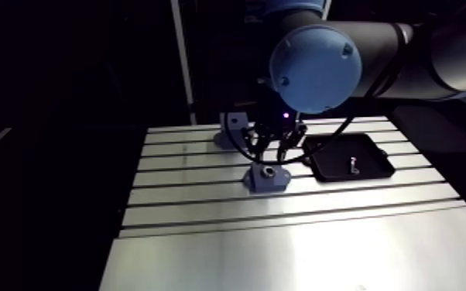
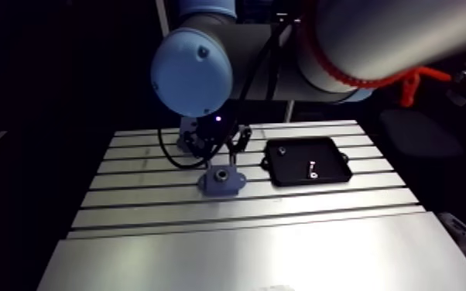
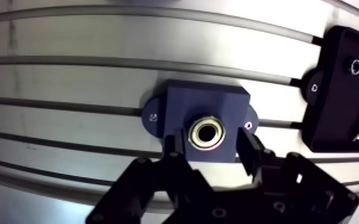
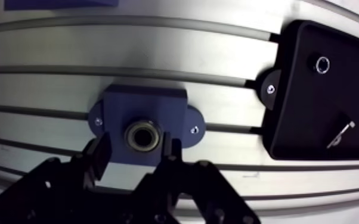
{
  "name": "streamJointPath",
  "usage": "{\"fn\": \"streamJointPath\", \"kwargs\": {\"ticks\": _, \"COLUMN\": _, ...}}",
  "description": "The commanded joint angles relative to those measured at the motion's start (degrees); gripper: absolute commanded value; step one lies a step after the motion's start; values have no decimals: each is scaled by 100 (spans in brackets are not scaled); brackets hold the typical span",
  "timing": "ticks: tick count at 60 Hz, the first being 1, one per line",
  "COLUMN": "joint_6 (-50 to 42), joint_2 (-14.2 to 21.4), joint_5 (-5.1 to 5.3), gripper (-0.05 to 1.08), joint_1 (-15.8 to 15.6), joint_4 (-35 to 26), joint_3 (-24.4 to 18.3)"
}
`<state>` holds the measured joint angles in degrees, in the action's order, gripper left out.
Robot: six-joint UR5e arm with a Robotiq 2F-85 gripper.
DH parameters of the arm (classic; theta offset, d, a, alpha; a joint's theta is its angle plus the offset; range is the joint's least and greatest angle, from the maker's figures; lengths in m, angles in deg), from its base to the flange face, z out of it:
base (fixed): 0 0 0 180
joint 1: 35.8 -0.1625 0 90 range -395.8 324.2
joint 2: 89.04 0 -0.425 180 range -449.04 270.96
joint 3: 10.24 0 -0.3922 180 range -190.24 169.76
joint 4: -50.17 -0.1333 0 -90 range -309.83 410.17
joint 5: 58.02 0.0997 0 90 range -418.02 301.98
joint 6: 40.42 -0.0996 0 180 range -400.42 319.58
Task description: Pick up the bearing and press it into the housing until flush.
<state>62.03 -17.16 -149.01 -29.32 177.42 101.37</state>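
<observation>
Slotted aluminium worktop (image 1: pixel 282 248), grooves running left to right. Arm (image 1: pixel 406 54) came in from the upper right and reached down over the middle of the worktop. Black tray (image 4: pixel 304 119) lay flat on the right side, near the housing but apart from it. Blue housing (image 3: pixel 203 104), a block with a screw ear at each end, sat flat across a groove, left of the tray. A second blue part (image 1: pixel 232 128) stood farther back and to the left.

Hand (image 3: pixel 208 146) hung just above the housing's near edge. It was open and gripped nothing, with one finger (image 3: pixel 250 152) on either side of the bore.

Bearing (image 3: pixel 206 132), a metal ring, sat in the housing's bore. Could not tell if flush.

In the tray were a small ring (image 4: pixel 322 64) at the far end and a small metal piece (image 4: pixel 340 134) at the near end.
</observation>
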Motion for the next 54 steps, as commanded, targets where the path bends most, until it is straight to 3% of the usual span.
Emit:
{"fn": "streamJointPath", "kwargs": {"ticks": 1, "joint_6": -175, "joint_2": 15, "joint_5": 6, "gripper": 104, "joint_1": 28, "joint_4": -22, "joint_3": 15}}
{"fn": "streamJointPath", "kwargs": {"ticks": 35, "joint_6": -256, "joint_2": -21, "joint_5": 33, "gripper": 107, "joint_1": 36, "joint_4": -29, "joint_3": 24}}
{"fn": "streamJointPath", "kwargs": {"ticks": 45, "joint_6": -282, "joint_2": -81, "joint_5": 137, "gripper": 107, "joint_1": 56, "joint_4": -29, "joint_3": 24}}
{"fn": "streamJointPath", "kwargs": {"ticks": 54, "joint_6": -290, "joint_2": -108, "joint_5": 139, "gripper": 107, "joint_1": 55, "joint_4": -21, "joint_3": 24}}
